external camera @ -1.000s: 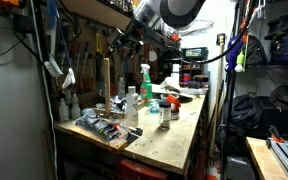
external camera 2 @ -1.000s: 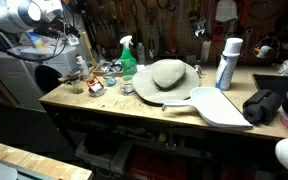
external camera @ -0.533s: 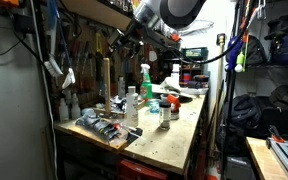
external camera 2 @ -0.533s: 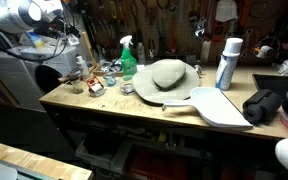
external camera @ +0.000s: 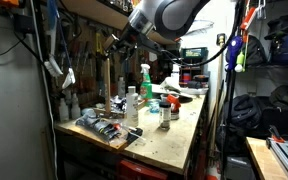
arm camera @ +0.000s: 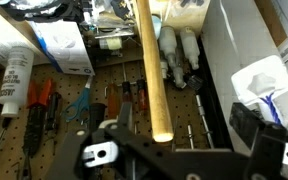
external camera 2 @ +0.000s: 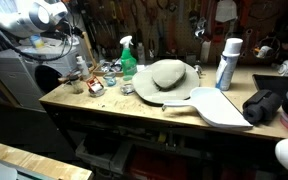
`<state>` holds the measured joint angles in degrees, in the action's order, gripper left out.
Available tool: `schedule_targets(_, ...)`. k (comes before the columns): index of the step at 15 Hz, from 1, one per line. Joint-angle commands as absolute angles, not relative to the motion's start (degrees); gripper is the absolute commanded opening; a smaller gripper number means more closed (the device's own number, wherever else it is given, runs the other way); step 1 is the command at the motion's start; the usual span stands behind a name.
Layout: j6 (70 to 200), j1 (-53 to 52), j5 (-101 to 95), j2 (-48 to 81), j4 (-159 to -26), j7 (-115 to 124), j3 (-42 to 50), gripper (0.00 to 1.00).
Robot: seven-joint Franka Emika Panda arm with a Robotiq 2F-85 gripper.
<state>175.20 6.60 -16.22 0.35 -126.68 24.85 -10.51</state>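
1. The pegboard [arm camera: 9,145] is crowded. Push in too far and you could knock its screwdrivers [arm camera: 39,100] down onto the desk [external camera: 179,140].
2. The handle [arm camera: 149,70] runs upright along the pegboard, just ahead of your claw. A skewed approach would swing it aside.
3. Your claw [arm camera: 176,142] is spread and empty, and it has edged sideways since a second ago.

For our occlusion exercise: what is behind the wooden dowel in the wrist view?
A pegboard hung with screwdrivers and pliers; the strip directly behind the dowel is hidden.
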Motion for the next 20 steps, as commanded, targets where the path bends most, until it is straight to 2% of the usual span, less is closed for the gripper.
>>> schedule_targets(1, 177.36, 6.67, -21.84, 3.09, -124.16, 29.7, -9.68, 1.0)
schedule_targets(8, 178.22, 5.9, -27.14, 6.92, -120.12, 32.31, -8.18, 1.0)
schedule_targets(10, 178.47, 5.28, -28.17, 7.62, -119.56, 33.01, -7.86, 0.94)
schedule_targets(11, 178.54, 4.83, -28.99, 7.91, -119.21, 33.51, -7.35, 0.73)
schedule_targets(12, 178.61, 4.53, -29.57, 8.2, -118.85, 33.71, -7.0, 0.71)
schedule_targets(20, 178.37, 2.44, -35.28, 9.81, -116.0, 37.81, -3.25, 0.08)
